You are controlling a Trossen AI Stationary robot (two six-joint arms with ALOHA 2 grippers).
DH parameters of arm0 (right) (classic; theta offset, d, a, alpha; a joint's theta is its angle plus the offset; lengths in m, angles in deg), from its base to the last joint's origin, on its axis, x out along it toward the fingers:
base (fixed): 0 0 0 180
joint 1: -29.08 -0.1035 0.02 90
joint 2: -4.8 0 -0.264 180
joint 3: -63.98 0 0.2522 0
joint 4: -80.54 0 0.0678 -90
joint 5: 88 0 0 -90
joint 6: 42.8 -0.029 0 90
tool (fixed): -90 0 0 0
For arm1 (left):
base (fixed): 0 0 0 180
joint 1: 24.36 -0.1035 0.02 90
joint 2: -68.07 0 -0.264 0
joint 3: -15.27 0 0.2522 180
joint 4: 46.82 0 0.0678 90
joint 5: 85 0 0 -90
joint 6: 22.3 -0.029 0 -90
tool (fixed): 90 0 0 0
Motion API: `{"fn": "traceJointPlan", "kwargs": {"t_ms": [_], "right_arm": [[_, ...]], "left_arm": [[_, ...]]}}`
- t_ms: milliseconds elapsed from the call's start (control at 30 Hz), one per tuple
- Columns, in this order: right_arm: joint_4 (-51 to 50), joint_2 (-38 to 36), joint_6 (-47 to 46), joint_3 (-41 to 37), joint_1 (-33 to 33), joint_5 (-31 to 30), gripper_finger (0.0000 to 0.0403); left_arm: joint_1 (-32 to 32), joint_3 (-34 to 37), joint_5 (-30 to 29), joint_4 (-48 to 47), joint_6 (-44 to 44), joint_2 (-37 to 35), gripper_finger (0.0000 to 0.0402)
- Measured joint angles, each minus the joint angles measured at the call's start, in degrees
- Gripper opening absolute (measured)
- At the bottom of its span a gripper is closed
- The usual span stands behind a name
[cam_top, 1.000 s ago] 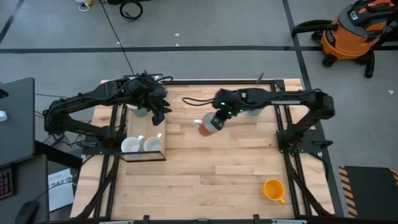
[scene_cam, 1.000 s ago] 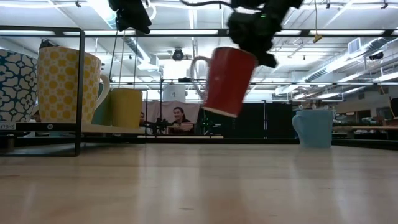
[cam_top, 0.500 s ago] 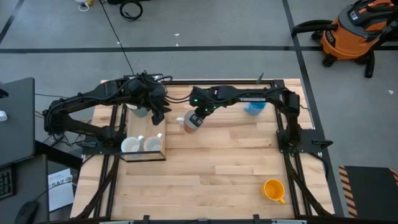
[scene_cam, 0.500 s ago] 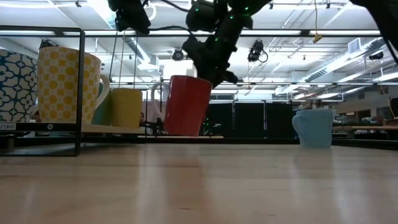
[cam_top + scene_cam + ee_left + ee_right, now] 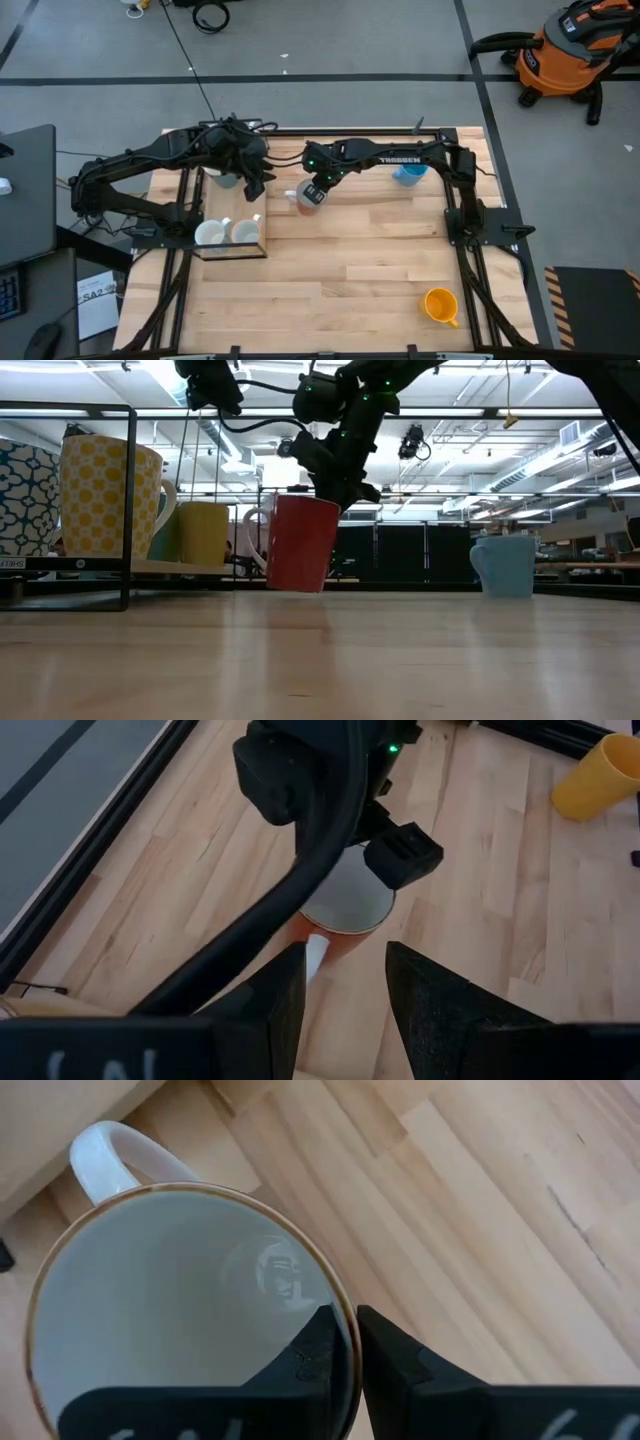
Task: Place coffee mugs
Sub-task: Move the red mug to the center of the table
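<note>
Right gripper (image 5: 312, 192) fingers pinch the red mug's (image 5: 300, 544) rim near the desk's (image 5: 380, 270) far edge; level it before release; left gripper (image 5: 255, 185) open.

Even, bright light falls from overhead — the low view shows rows of ceiling strip lights (image 5: 330, 412) glowing white, some blown out to glare. Shadows on the wooden table (image 5: 370, 270) are soft and faint, and the high view is sharp edge to edge. In the low view the near tabletop is blurred, and the left wrist view's own fingers (image 5: 430, 1010) are dark and out of focus.
</note>
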Motion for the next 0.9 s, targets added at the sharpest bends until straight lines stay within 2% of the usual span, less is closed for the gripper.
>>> {"fn": "traceJointPlan", "kwargs": {"t_ms": [567,900], "right_arm": [[1.2,1.6,-0.5,0.1,0.2,0.1,0.0055],[1.8,1.4,-0.4,0.0,0.2,1.2,0.0106]], "left_arm": [[0.0,0.0,-0.1,-0.2,0.0,0.0,0.0146],[0.0,0.0,0.0,-0.2,0.1,0.0,0.0146]]}}
